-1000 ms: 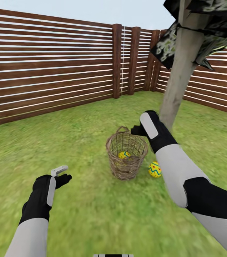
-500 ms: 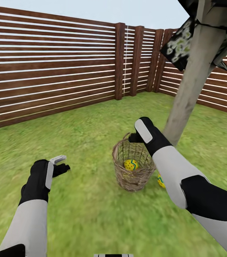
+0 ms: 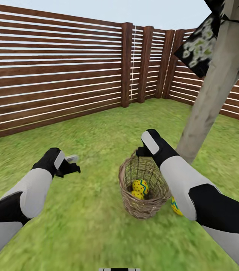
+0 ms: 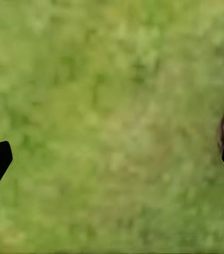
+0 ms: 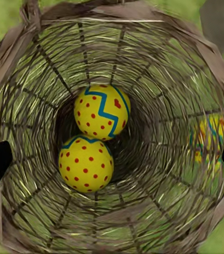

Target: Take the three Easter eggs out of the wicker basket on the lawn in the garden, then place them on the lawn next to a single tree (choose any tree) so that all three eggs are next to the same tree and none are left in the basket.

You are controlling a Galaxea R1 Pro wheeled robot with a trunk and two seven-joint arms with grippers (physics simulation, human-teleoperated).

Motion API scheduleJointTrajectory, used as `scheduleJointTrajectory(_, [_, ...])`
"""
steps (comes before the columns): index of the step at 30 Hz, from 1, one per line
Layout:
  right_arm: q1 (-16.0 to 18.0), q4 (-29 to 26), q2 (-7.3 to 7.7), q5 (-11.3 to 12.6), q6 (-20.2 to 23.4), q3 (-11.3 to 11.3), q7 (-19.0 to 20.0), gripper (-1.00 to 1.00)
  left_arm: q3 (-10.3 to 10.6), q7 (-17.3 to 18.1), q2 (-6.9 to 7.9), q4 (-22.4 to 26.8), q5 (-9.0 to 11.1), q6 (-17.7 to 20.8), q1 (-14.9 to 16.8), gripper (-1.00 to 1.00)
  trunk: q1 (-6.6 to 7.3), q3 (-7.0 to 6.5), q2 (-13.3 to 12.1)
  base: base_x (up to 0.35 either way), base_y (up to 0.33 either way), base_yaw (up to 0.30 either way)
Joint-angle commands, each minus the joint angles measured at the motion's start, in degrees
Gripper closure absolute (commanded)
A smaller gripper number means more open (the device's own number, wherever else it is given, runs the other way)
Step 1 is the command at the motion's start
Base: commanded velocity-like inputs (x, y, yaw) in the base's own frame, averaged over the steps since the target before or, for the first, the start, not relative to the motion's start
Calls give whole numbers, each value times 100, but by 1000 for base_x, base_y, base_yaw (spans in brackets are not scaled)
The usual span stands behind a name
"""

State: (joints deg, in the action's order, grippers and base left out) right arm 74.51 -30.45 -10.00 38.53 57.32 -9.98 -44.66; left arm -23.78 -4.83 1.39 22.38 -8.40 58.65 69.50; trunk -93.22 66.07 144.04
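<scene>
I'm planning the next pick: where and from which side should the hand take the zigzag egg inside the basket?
Come straight down through the wicker basket's open mouth, where the right hand hovers open. Grip the zigzag egg across its round middle, probably on the two sides away from the dotted egg, which touches it; the woven walls block any side approach.

A tan-brown wicker basket of open weave holds two bright yellow Easter eggs: one with a blue zigzag band and red dots, the other scattered with red dots under a thin blue edge. A third yellow egg, marked with blue and red, lies on the mottled green lawn. Behind, a dark brown fence of horizontal slats shows pale gaps. The tree has a pale grey-tan trunk and a dark crown flecked with pale green spots. The robot's arms are white and black.
</scene>
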Motion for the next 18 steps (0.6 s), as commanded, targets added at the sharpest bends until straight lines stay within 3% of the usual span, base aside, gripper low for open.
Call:
scheduleJointTrajectory(1, [0,3,0,50,8,-14,-51,-100,-47,8,7,-250,-59,22,235,-100,-3,6,2,342,0,0])
scheduleJointTrajectory(5, [-5,24,0,50,1,-13,-45,-100,-51,8,17,-592,-58,20,610,-100,-3,6,2,342,0,0])
scheduleJointTrajectory(9, [-6,31,0,50,0,-13,-44,-100,-79,2,8,-670,-31,-6,704,-100,-3,6,2,241,0,0])
scheduleJointTrajectory(18, [-156,37,0,50,-1,-13,-43,-100,-177,-16,89,-698,16,-118,746,-100,-3,6,2,43,0,0])
